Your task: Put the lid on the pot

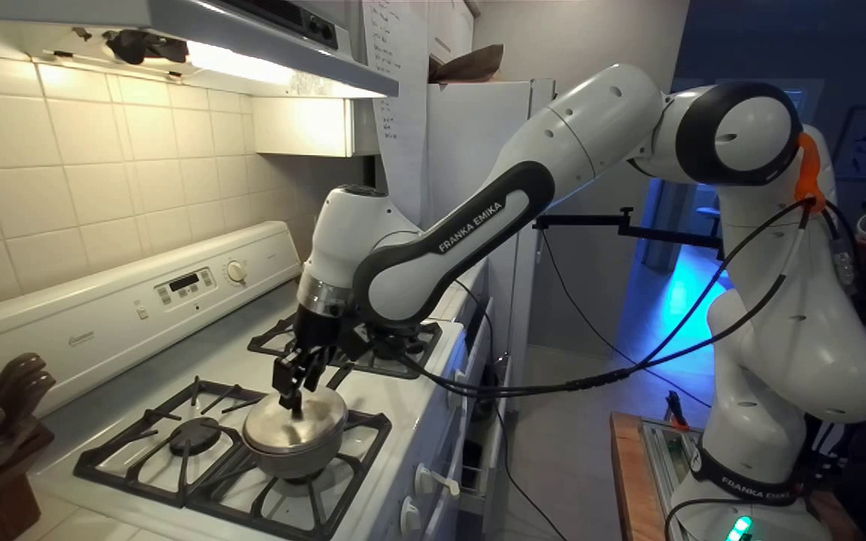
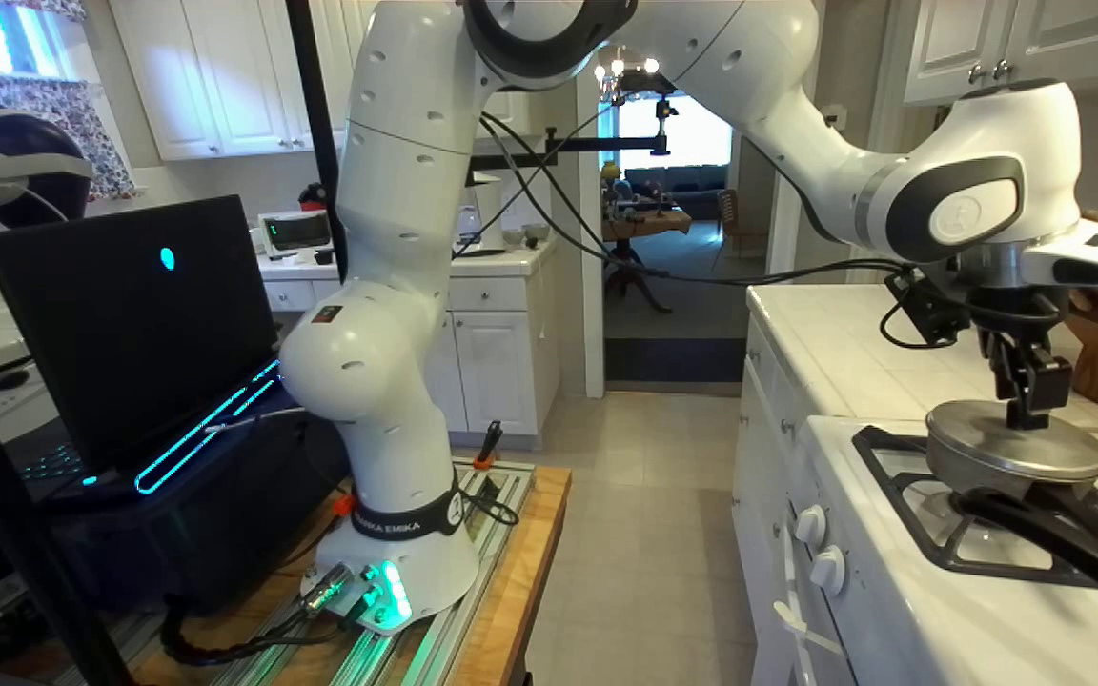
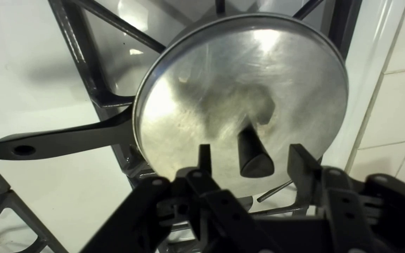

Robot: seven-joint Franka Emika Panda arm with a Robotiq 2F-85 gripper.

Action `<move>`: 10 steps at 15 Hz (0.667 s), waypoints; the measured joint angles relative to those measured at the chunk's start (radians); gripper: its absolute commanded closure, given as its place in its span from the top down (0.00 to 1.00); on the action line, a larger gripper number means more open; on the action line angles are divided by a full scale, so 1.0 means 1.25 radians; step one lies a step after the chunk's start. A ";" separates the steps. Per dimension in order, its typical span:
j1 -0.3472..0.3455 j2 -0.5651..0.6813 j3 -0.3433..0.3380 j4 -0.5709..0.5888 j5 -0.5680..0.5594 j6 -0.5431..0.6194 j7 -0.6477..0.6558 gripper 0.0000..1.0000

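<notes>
The burner grate point(image 3: 79, 56) carries the pot point(image 1: 299, 457). On the pot lies the lid point(image 3: 239, 105), apparently level; whether it is fully seated cannot be confirmed. The 2 fingers point(image 3: 302, 168) stand well parted, 1 on each side of the lid's black knob point(image 3: 256, 158), with a gap at each and nothing held. Judgement: placing looks complete, release is the step in hand; the next move calls for a straight lift clear of the knob.

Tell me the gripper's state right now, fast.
Gripper: open, holding nothing; the jaws stand on either side of the knob of the lid, with gaps between.
</notes>
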 measured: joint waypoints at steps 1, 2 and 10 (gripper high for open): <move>0.000 0.000 0.000 0.000 0.000 0.000 0.001 0.98; 0.000 0.000 0.000 0.000 0.001 0.000 0.003 1.00; 0.007 -0.023 0.002 0.001 0.037 -0.033 0.045 1.00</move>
